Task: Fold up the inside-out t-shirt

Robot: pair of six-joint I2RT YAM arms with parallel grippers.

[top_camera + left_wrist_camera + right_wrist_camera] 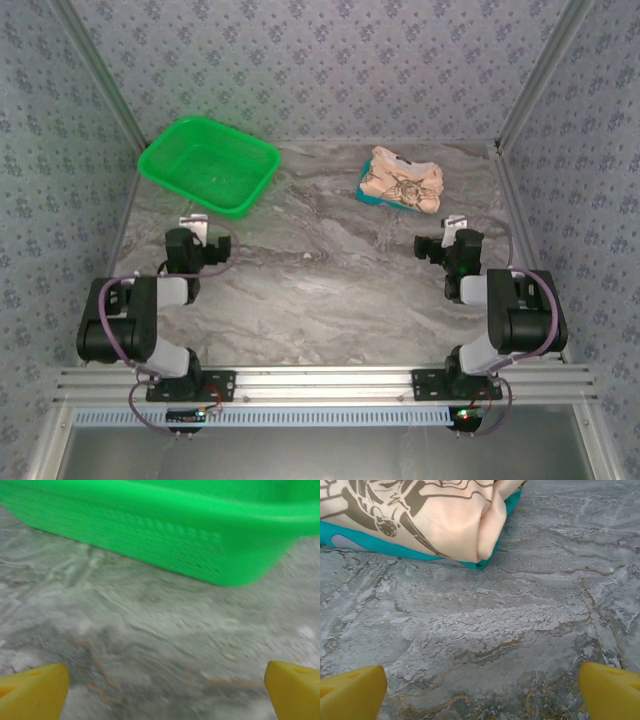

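Inside-out t-shirt (402, 178): one, bunched up near the table's (330, 285) far right corner, lying on one teal folded garment (366, 197). One green plastic basket (190, 192) near the far left corner, bare mesh floor showing. Two grippers: left gripper (192, 224) just before the basket, right gripper (455, 222) just before the t-shirt. Both are spread wide and hold nothing.

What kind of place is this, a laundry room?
Probably a robot test booth: two robot arms bolted to a metal rail, patterned walls boxing in a marble-look table holding a green basket and a t-shirt.
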